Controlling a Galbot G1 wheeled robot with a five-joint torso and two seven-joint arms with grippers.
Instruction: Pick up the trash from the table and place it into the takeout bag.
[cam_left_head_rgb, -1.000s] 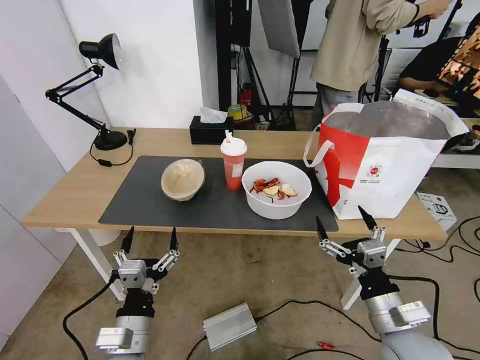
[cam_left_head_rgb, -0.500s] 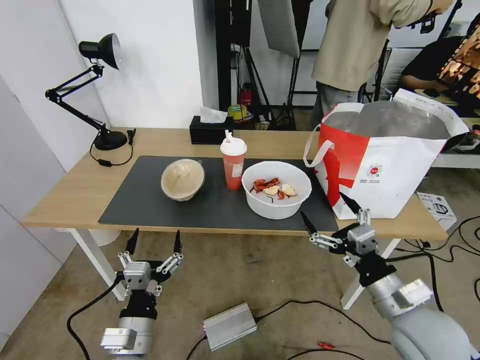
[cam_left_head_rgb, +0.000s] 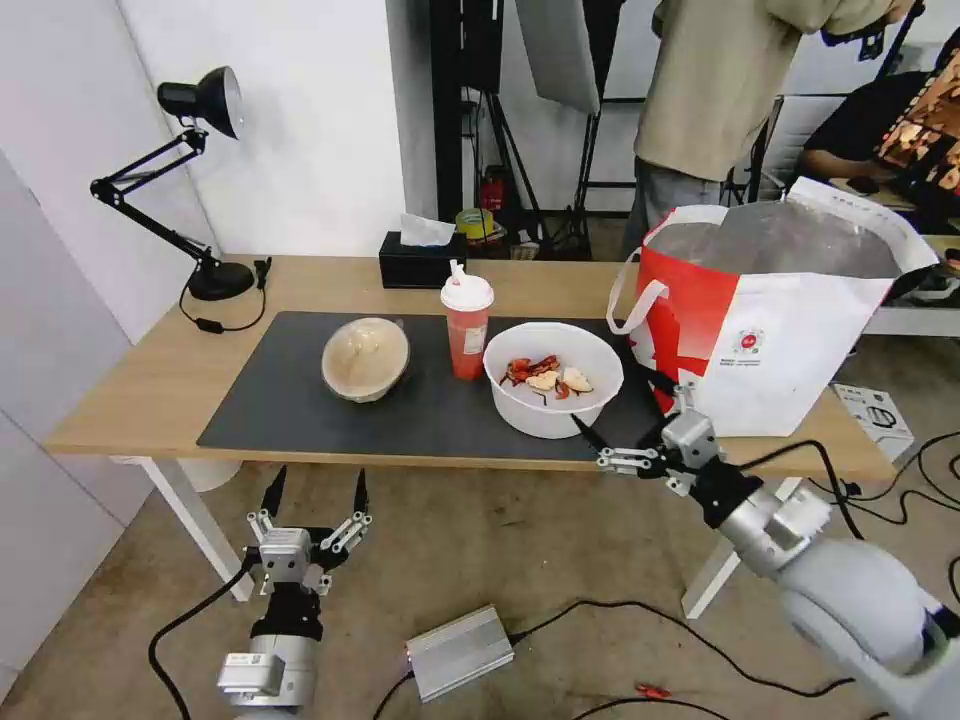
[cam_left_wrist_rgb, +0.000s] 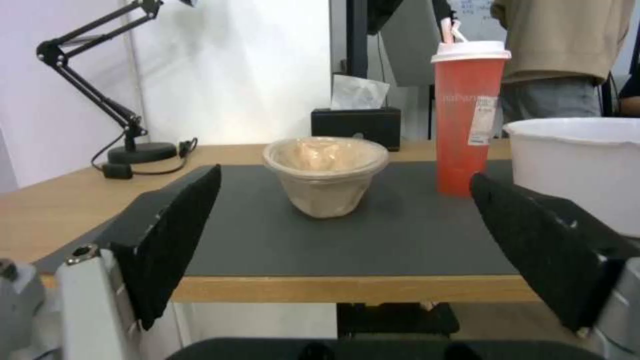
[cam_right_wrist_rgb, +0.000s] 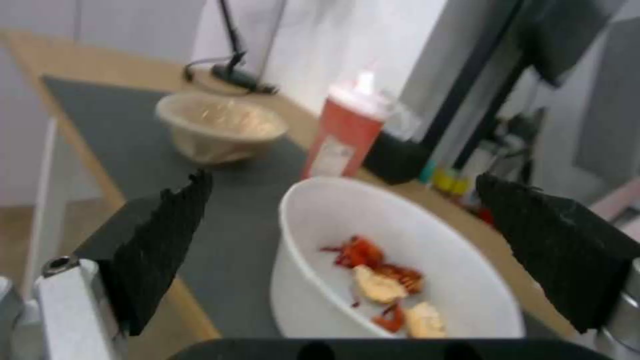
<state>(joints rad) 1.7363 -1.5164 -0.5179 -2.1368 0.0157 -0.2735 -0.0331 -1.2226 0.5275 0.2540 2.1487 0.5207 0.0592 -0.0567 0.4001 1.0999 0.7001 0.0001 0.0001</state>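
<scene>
On the table (cam_left_head_rgb: 150, 380), on its dark grey mat, stand a beige lidded bowl (cam_left_head_rgb: 366, 358), a tall red cup (cam_left_head_rgb: 467, 335) with a white lid, and a large white bowl (cam_left_head_rgb: 545, 415) with red food scraps. The red-and-white takeout bag (cam_left_head_rgb: 770, 330) stands open at the table's right end. My right gripper (cam_left_head_rgb: 615, 397) is open at the front table edge, just right of the white bowl (cam_right_wrist_rgb: 400, 250) and not touching it. My left gripper (cam_left_head_rgb: 320, 478) hangs open just in front of the table's front edge, facing the beige bowl (cam_left_wrist_rgb: 325, 172).
A black desk lamp (cam_left_head_rgb: 205, 170) stands at the back left and a black tissue box (cam_left_head_rgb: 420, 258) behind the cup. On the floor lie a silver box (cam_left_head_rgb: 460, 652), cables and a small carton (cam_left_head_rgb: 875, 415). People stand behind the table.
My right gripper has moved forward and left, up to the front edge beside the white bowl. The left gripper has sunk slightly. Nothing on the table has moved.
</scene>
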